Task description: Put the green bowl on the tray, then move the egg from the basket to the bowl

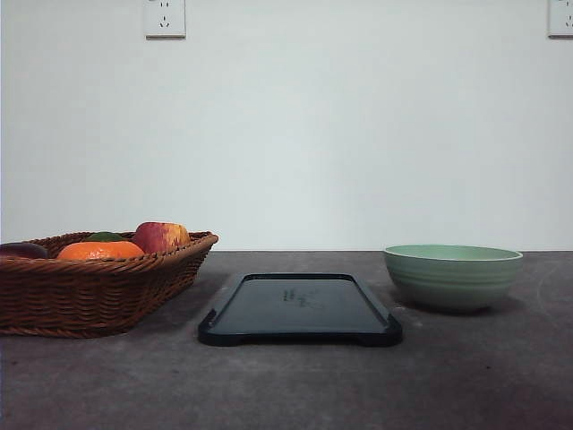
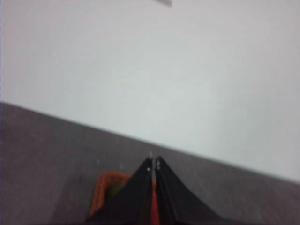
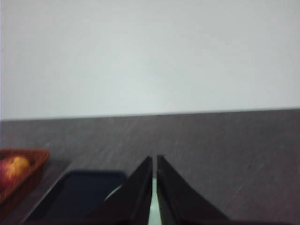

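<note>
Green bowl (image 1: 453, 277) empty beside bare tray (image 1: 300, 309); fruit heaped in basket (image 1: 94, 285). Left hand (image 2: 153, 165) and right hand (image 3: 154, 160) apart, each shut, aloft.

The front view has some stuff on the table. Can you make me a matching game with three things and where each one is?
Things:
1. brown woven wicker basket
2. flat black rectangular tray
3. pale green round ceramic bowl

Places:
A. middle of the table
B. right side, empty, on the table
C. left side, with fruit in it

Pairs: 1-C, 2-A, 3-B
</note>
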